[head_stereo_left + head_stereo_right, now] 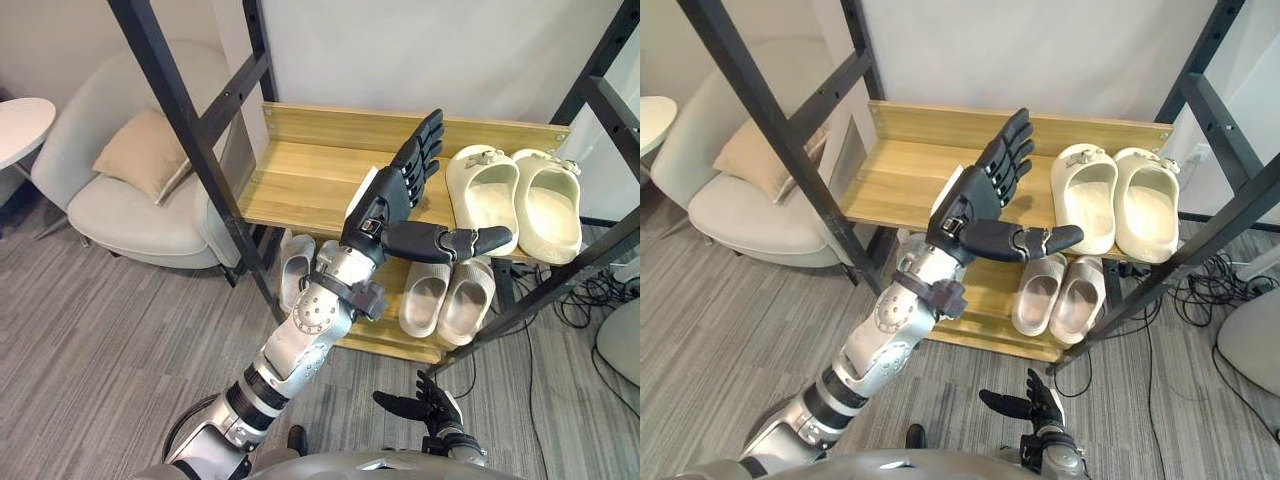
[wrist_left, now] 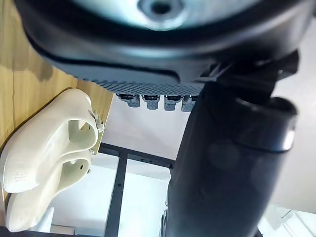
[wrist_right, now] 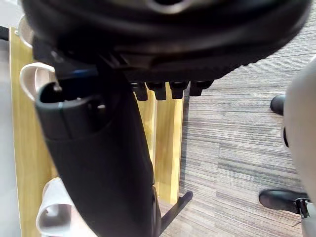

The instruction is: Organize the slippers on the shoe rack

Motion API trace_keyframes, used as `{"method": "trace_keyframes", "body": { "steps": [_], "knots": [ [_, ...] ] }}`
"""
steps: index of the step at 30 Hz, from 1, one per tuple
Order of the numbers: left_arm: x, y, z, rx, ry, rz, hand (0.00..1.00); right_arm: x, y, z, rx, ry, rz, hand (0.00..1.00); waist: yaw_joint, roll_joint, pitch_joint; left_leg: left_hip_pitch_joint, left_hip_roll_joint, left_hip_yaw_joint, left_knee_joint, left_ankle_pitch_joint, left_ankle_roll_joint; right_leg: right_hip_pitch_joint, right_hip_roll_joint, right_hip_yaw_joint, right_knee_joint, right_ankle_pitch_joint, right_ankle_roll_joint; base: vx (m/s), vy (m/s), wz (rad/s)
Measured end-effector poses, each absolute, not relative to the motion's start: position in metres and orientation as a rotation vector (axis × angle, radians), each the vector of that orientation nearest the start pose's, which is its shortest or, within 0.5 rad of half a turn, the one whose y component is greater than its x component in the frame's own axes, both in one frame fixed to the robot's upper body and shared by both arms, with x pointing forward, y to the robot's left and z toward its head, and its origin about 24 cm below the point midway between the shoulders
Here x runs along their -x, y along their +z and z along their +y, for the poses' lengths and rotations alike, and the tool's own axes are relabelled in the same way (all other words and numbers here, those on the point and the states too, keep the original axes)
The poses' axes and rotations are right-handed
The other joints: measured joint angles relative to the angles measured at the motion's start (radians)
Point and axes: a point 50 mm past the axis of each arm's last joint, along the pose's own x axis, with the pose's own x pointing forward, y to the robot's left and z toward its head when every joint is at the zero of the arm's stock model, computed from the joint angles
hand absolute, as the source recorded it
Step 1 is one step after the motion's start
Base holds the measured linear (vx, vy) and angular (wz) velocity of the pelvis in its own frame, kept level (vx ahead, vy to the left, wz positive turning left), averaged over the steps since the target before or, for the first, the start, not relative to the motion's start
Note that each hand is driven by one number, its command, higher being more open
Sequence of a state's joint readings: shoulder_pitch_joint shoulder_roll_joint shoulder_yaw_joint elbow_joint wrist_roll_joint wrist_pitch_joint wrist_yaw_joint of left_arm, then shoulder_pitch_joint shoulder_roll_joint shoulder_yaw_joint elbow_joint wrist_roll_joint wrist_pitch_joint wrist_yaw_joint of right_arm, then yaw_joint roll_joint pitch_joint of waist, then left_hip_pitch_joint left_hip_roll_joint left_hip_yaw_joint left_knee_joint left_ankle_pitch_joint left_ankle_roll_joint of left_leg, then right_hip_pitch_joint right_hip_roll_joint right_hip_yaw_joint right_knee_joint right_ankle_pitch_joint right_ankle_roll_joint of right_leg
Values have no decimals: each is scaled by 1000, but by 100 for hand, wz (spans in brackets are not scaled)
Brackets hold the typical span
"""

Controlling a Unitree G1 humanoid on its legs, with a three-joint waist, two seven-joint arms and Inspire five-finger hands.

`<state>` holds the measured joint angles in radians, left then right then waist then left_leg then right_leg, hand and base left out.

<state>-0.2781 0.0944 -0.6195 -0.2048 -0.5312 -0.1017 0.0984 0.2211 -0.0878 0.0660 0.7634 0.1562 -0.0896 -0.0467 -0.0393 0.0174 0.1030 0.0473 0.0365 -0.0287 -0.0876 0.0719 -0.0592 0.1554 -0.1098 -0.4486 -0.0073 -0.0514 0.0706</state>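
Left eye view: my left hand (image 1: 385,200) spread over the rack (image 1: 330,120).
Two slippers (image 1: 483,190) at top shelf's (image 1: 300,180) right end; right hand (image 1: 432,408) low, relaxed.

The left arm (image 1: 310,320) is stretched forward and upward from the lower left, bent slightly at the wrist. The left robot hand (image 1: 392,192) is held open and empty, its fingers (image 1: 428,140) kept straight and close together and its thumb (image 1: 450,242) spread out sideways. The right robot hand (image 1: 432,408) is held low, with its fingers relaxed and empty.
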Motion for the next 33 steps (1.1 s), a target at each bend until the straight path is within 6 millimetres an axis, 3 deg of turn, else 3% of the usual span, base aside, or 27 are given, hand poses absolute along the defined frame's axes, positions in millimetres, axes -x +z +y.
{"method": "trace_keyframes", "body": {
  "steps": [6, 12, 16, 18, 21, 22, 30, 33],
  "knots": [
    [-210, 126, -1, 572, -845, -180, 100, -98, -144, -181, -25, -133, 916, 100, 28, 0, -27, -3, -1, -12, 0, 0, 0, 2, 0, -12, 7, -8, 0, 5, -15, 6],
    [-180, 99, -12, 623, -1007, -11, 100, -96, -145, -175, 10, -68, 929, 100, 32, -12, -52, 3, 1, -12, 0, 0, 0, 1, -1, -11, 20, -16, -2, 0, 0, 0],
    [-168, 79, -9, 614, -1036, 75, 100, -96, -145, -174, 13, -58, 929, 100, 31, -16, -56, 13, 4, -11, 0, 1, 0, 7, 2, -9, 23, -17, -3, -26, -11, -2],
    [-164, 44, 4, 560, -971, 211, 100, -95, -146, -174, 17, -55, 934, 100, 31, -18, -58, 29, 7, -9, -3, 0, 0, 21, 4, -8, 21, -17, -5, -41, -18, -3],
    [-160, 19, 17, 504, -900, 302, 100, -95, -146, -174, 18, -53, 934, 100, 31, -19, -58, 36, 10, -7, -5, 0, -1, 25, 5, -5, 20, -18, -5, -35, -10, -4],
    [-156, 2, 28, 453, -848, 358, 100, -95, -146, -174, 17, -51, 934, 100, 30, -20, -57, 37, 13, -5, -5, 0, -1, 25, 5, -3, 19, -18, -5, -21, -9, -5],
    [-144, -60, 85, 177, -600, 540, 100, -98, -146, -171, 13, -30, 928, 100, 33, -35, -48, 38, 18, 18, -5, -7, -9, 22, 10, 16, 8, -17, -5, 3, -7, -7],
    [-140, -89, 117, 57, -437, 651, 100, -99, -146, -167, -3, -27, 926, 100, 33, -54, -36, 37, 21, 21, -4, -13, -12, 22, 15, 19, -2, -16, -6, 12, -9, -3]
  ]
}}
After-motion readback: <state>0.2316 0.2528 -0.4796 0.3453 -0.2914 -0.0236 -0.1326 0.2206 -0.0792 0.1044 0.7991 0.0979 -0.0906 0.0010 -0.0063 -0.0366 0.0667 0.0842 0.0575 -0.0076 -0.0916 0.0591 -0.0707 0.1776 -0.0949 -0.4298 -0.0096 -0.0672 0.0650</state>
